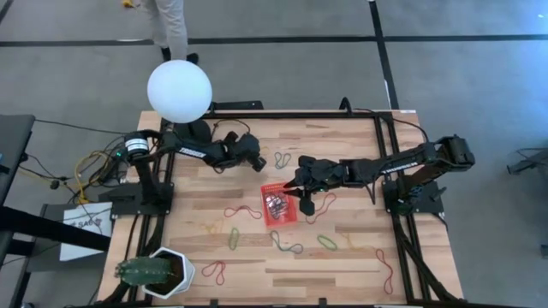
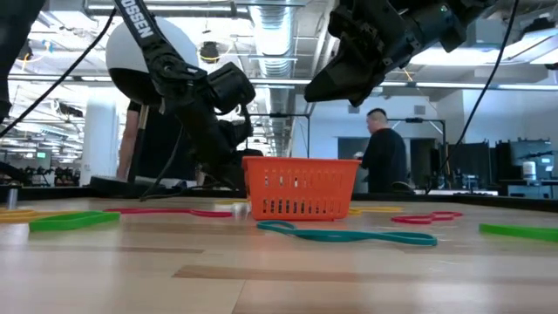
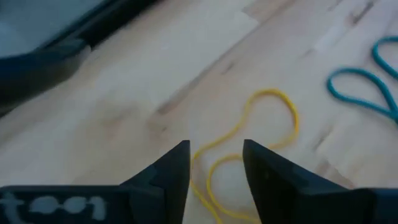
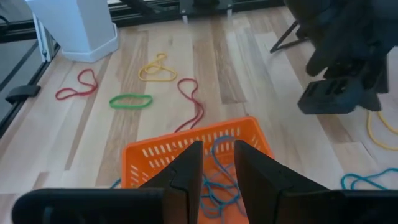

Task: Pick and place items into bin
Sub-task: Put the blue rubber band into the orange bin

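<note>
The left gripper (image 3: 216,163), fingers spread and empty, hangs low near the worktop's far edge with a yellow rubber band (image 3: 261,134) lying flat just ahead of its tips, the loop's long axis running away from the jaws. A teal band (image 3: 367,87) lies off to one side. The right gripper (image 4: 216,163), fingers parted with nothing visibly between them, hovers over the red bin (image 1: 280,204) at mid-table, where several bands already lie. The left arm is clearly the nearer one to the yellow loop.
</note>
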Controlling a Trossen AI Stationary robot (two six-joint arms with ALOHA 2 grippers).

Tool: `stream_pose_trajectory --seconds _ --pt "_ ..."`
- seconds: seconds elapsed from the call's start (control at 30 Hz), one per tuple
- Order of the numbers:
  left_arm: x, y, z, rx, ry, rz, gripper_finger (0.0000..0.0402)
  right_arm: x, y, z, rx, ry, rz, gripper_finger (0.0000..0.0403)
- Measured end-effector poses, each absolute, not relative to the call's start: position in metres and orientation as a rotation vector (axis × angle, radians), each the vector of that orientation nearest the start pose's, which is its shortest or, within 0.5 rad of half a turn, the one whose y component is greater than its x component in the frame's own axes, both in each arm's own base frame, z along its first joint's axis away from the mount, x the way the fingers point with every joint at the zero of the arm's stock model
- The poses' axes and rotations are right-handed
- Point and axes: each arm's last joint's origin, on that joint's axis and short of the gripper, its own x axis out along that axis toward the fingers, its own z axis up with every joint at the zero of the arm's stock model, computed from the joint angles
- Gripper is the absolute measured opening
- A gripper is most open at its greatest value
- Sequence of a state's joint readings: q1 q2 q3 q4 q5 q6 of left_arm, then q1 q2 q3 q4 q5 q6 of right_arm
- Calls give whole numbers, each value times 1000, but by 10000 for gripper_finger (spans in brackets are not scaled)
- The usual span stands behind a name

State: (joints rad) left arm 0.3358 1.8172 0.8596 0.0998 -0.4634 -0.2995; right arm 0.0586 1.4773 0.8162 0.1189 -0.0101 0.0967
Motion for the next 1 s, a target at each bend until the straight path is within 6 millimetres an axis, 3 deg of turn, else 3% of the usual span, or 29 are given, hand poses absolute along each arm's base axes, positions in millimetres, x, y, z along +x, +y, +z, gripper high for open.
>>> stream_pose_trajectory --seconds 0.3,0.47,0.67,1.0 --pt "310 138 120 -321 747 829 180 307 18 212 78 563 34 88" --pt "320 135 125 -298 677 667 183 306 8 209 79 590 -71 88" --pt "326 130 129 -292 623 616 183 298 -34 195 35 718 -343 88" --pt "326 130 129 -286 631 617 183 305 -105 139 165 738 -413 83"
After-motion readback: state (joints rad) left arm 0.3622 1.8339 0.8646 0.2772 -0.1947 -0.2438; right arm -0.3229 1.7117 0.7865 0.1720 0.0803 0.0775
